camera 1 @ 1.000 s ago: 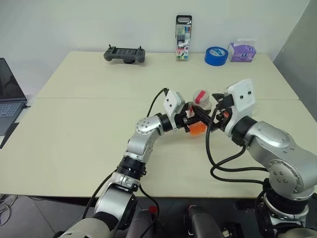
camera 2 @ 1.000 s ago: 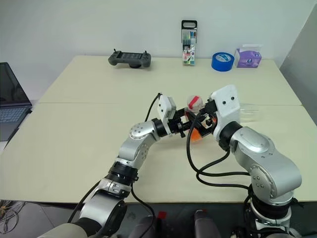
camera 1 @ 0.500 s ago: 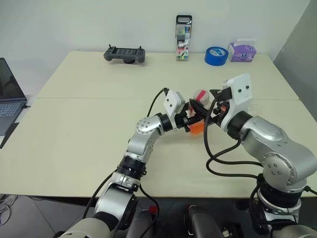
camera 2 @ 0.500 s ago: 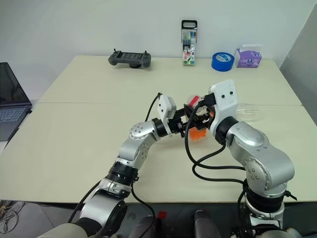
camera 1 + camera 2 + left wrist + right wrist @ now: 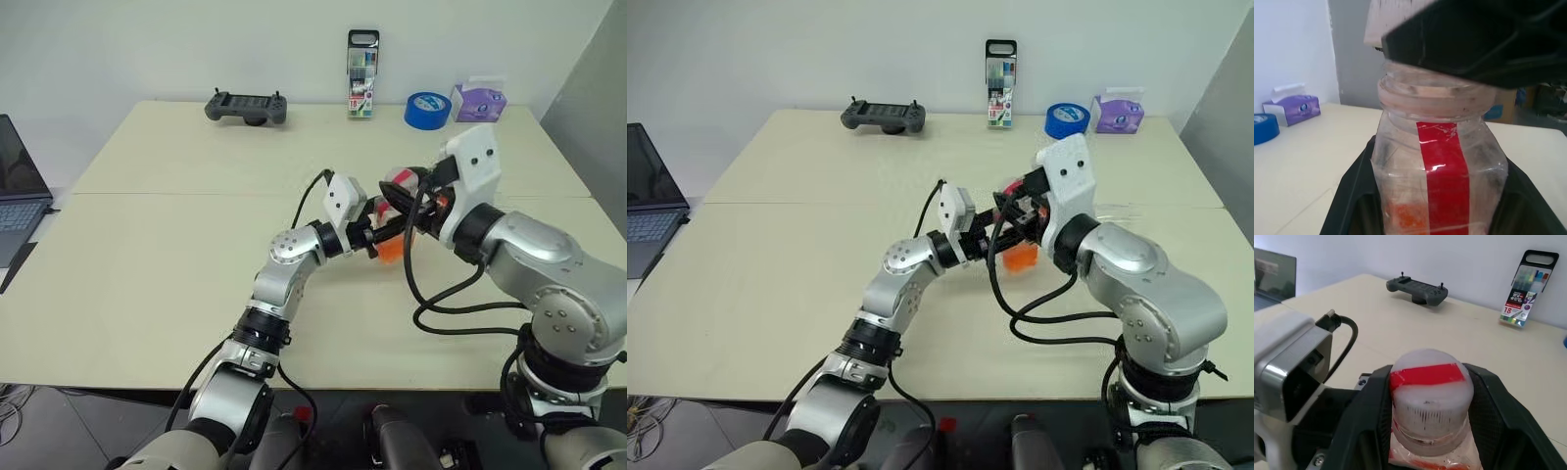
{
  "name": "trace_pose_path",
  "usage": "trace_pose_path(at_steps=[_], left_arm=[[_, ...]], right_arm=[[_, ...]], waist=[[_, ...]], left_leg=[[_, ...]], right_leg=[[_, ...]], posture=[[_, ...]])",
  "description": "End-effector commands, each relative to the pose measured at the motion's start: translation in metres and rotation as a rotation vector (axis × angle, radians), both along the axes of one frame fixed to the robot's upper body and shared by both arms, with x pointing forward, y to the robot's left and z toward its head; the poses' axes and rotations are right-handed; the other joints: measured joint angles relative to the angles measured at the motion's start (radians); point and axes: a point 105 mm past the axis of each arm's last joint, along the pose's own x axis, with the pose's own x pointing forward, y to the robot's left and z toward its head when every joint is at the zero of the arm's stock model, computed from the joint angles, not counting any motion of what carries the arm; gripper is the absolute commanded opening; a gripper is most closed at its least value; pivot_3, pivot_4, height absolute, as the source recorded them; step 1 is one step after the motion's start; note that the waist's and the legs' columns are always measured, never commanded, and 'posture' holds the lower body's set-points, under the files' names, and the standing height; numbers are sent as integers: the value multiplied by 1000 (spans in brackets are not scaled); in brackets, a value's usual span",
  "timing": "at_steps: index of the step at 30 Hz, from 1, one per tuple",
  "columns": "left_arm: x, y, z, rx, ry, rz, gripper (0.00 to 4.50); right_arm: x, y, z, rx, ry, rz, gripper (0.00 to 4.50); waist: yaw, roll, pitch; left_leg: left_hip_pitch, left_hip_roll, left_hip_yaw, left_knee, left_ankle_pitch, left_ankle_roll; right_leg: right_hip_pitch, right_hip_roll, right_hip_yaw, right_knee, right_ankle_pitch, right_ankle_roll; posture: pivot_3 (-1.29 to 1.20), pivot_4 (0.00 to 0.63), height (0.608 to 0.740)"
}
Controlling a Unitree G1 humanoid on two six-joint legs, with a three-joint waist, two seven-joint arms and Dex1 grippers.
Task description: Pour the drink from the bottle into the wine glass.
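My left gripper (image 5: 385,235) is shut on the bottle (image 5: 1437,161), a clear squarish one with a red label strip, held upright above the middle of the table (image 5: 176,255). Orange-red drink (image 5: 1021,257) sits low inside it. The bottle's threaded neck (image 5: 1432,95) is bare. Just above it, my right gripper (image 5: 394,184) is shut on the cap (image 5: 1427,382), whitish with a red band. The wine glass is mostly hidden behind my right arm; a clear edge (image 5: 1115,209) shows on the table.
Along the far edge of the table lie a grey game controller (image 5: 246,106), an upright marker pack (image 5: 362,86), a blue tape roll (image 5: 427,109) and a purple tissue pack (image 5: 478,101). A laptop (image 5: 15,186) sits at the left edge.
My right gripper has closed on the cap and risen, lifting it off the bottle's neck. The left gripper and the bottle have stayed put.
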Motion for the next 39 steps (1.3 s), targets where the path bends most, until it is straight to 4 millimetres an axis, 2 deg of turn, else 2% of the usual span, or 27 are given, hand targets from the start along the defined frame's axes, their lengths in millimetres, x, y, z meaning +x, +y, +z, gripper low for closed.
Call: trace_pose_path(at_steps=[1, 4, 6, 8, 11, 12, 14, 16, 19, 22, 25, 29, 33, 37, 39], left_arm=[[-2, 0, 5, 0, -29, -1, 1814], [0, 1, 2, 9, -21, 7, 1814], [1, 1, 1, 10, -16, 12, 1814], [3, 3, 3, 0, -19, 22, 1814], [3, 3, 6, -10, -25, 27, 1814], [3, 3, 7, -9, -26, 28, 1814], [5, 4, 8, -9, -28, 36, 1813], [8, 7, 10, -8, -30, 53, 1813], [13, 12, 12, -3, -34, 76, 1813], [21, 23, 13, 7, -38, 122, 1813], [27, 33, 12, 9, -34, 162, 1813], [38, 47, 10, 5, -20, 233, 1813], [49, 64, 11, 7, -19, 305, 1813], [60, 79, 14, 11, -30, 372, 1813], [68, 91, 18, -2, -26, 427, 1813]], right_arm=[[-6, -37, 30, 161, -107, -123, 1748], [-2, -85, 21, 306, -97, -318, 1742], [-4, -100, 12, 322, -82, -371, 1742], [-5, -120, -24, 292, 3, -486, 1741], [-5, -145, -101, 141, 194, -647, 1741], [-5, -147, -125, 122, 254, -654, 1741], [-5, -144, -157, 121, 334, -642, 1741], [-3, -138, -180, 123, 394, -609, 1741], [1, -144, -188, 101, 374, -644, 1741], [6, -152, -178, 88, 328, -689, 2746], [5, -147, -173, 68, 314, -658, 3747], [-3, -146, -184, -63, 337, -634, 3779], [-2, -145, -166, -68, 296, -639, 3779], [2, -157, -162, -119, 272, -714, 3779], [6, -147, -154, -122, 242, -672, 3779]], waist=[[2, 0, 0], [4, 0, 0], [6, 0, 0], [5, 0, 0], [6, 0, 0], [3, 0, 0], [-3, 1, -1], [-12, 1, -1], [-16, 1, -1], [-15, 1, -1], [-12, 1, -1], [0, 1, -1], [1, 1, -1], [2, 1, -1], [2, 1, -1]], left_leg=[[0, 0, 0, 0, 0, 0], [-1, 0, 0, 0, 0, 0], [-1, -1, 1, 0, 0, 0], [-1, -1, 1, 0, 0, 0], [-1, -1, 2, -1, 0, 0], [-1, -1, 2, -1, 0, 0], [0, -1, 5, -1, 0, 0], [2, 0, 7, -1, 0, 1], [4, 0, 8, -1, 0, 1], [3, 0, 8, -1, 0, 1], [3, 0, 7, -1, 0, 1], [2, 0, 6, -1, 0, 1], [2, 0, 7, 0, 0, 1], [2, 0, 6, 0, 0, 1], [2, 0, 6, 0, 0, 1]], right_leg=[[0, 0, -1, 0, 0, 0], [1, 0, -1, -1, 0, 0], [1, -1, -1, -1, 0, 0], [1, -2, 0, -1, 0, 0], [1, -2, 0, -1, 0, 0], [1, -2, 1, -2, 0, 1], [0, -2, 2, 0, 0, 1], [0, 0, 5, 0, -1, 1], [1, 3, 5, 0, -2, 4], [1, 4, 4, 0, -2, 4], [1, 4, 4, 0, -1, 2], [1, 3, 3, -1, -1, 2], [1, 2, 4, 0, -1, 2], [1, 2, 3, -1, -1, 2], [1, 2, 2, -1, -1, 2]], posture=[[0, 150, 740], [0, 150, 740], [0, 150, 740], [0, 150, 740], [0, 150, 740], [0, 150, 740], [0, 150, 740], [0, 150, 740], [0, 150, 740], [0, 150, 740], [0, 150, 740], [0, 150, 740], [0, 150, 740], [0, 150, 740], [0, 150, 740]])
